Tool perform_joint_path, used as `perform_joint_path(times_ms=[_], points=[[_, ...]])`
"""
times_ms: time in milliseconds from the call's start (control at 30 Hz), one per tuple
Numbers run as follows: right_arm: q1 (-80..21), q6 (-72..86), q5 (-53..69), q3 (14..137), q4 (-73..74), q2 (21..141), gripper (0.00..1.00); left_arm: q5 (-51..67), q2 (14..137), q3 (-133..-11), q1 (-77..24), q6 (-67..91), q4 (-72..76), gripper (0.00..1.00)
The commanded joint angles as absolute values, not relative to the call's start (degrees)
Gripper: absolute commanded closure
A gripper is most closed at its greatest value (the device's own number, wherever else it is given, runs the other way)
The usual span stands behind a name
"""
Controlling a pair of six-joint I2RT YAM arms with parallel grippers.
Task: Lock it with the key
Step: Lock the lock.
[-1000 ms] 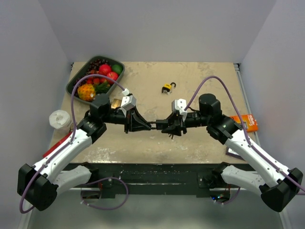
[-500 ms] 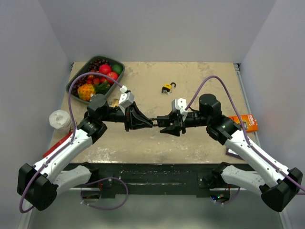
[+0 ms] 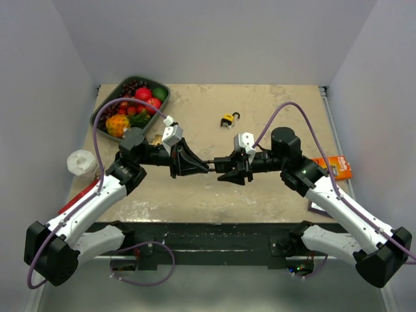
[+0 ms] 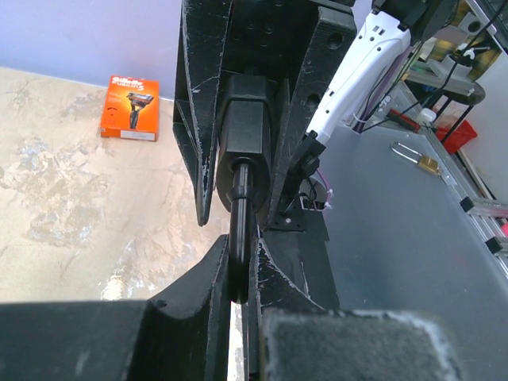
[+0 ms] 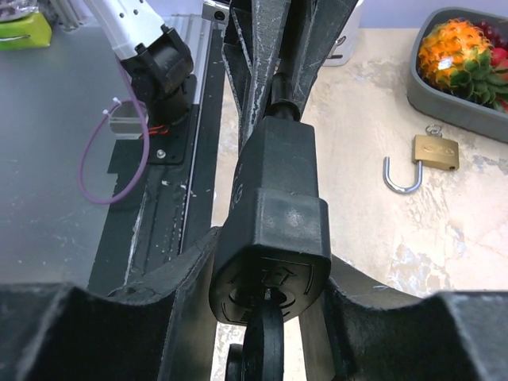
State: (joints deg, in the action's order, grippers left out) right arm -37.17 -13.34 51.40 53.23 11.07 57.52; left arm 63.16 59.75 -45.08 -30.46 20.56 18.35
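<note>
A black padlock hangs in the air between both arms, over the table's middle. My right gripper is shut on its body, one finger on each side. A black key sticks out of the keyhole in the body's end face, its head edge-on toward the right wrist camera. My left gripper is shut on the thin black shackle at the body's other end. Seen from above, the left gripper and the right gripper nearly touch, tip to tip.
An open brass padlock lies on the table by the left wrist. A small yellow padlock lies further back. A grey tray of fruit stands back left, a white roll left, an orange box right.
Over the second the right gripper has hardly turned, and both tips have risen slightly. In the last half-second almost nothing has moved.
</note>
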Motion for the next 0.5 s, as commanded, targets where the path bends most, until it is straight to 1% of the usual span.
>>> perform_joint_path(times_ms=[0,133,167,200,267,400,467], points=[[-37.5,-12.1,53.8,53.7,8.7,58.2,0.57,62.3,59.8,-45.9,-30.8,20.0,24.5,1.00],[-37.6,-12.0,53.7,53.6,8.8,58.1,0.56,61.9,59.9,-46.1,-30.8,19.5,24.2,1.00],[-37.6,-12.0,53.7,53.6,8.7,58.1,0.54,61.8,59.9,-46.1,-30.8,19.3,24.1,1.00],[-37.5,-12.0,53.7,53.5,8.7,58.0,0.52,61.7,59.9,-46.0,-30.8,19.2,23.9,1.00],[-37.5,-11.9,53.7,53.5,8.7,57.9,0.42,61.3,59.9,-46.1,-30.8,18.8,23.3,1.00],[-37.5,-11.8,53.4,53.4,8.7,57.9,0.45,61.0,59.9,-45.7,-30.8,18.8,23.2,1.00],[-37.6,-11.6,53.0,53.4,8.5,57.7,0.50,60.7,59.9,-45.5,-30.7,18.5,23.1,1.00]])
